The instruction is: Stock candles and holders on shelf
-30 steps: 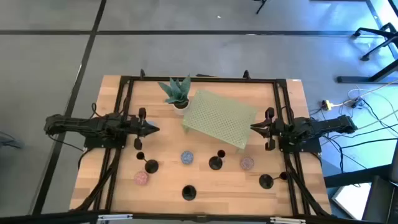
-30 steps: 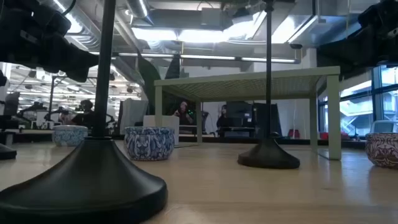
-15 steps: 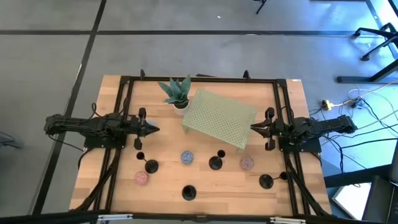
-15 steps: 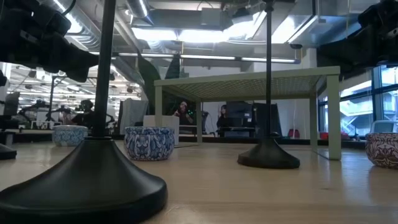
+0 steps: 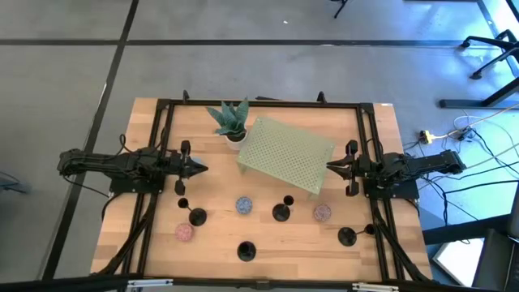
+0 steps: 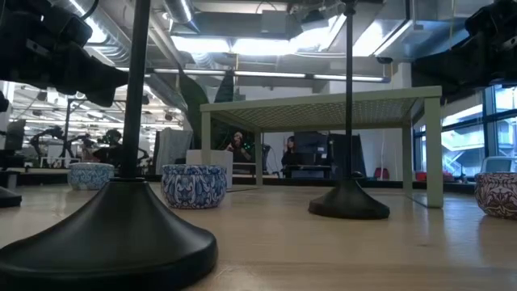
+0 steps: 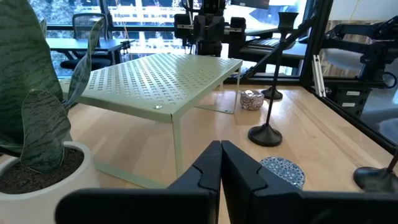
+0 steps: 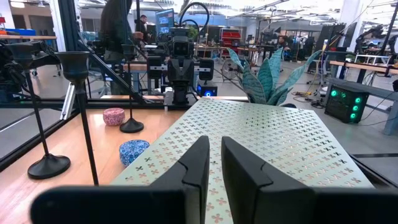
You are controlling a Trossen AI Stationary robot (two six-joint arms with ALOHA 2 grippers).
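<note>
The pale green perforated shelf point(image 5: 285, 156) stands on its legs at the table's middle. Four black holders stand upright on their disc bases in front of it point(image 5: 197, 216) point(image 5: 281, 212) point(image 5: 246, 251) point(image 5: 347, 236). A bluish candle point(image 5: 244, 205) and two pink ones point(image 5: 184, 232) point(image 5: 322, 213) lie on the wood. Another bluish candle shows only in the low view point(image 6: 90, 175). My left gripper point(image 5: 200, 169) hovers left of the shelf, shut and empty. My right gripper point(image 5: 329, 167) hovers at the shelf's right edge, shut to a narrow slit and empty.
A potted plant point(image 5: 229, 119) in a white pot stands at the shelf's far left corner, close to my left gripper point(image 7: 221, 163). A black frame point(image 5: 259, 104) runs around the table's edges. Bare wood lies between the shelf's near edge and the row of holders.
</note>
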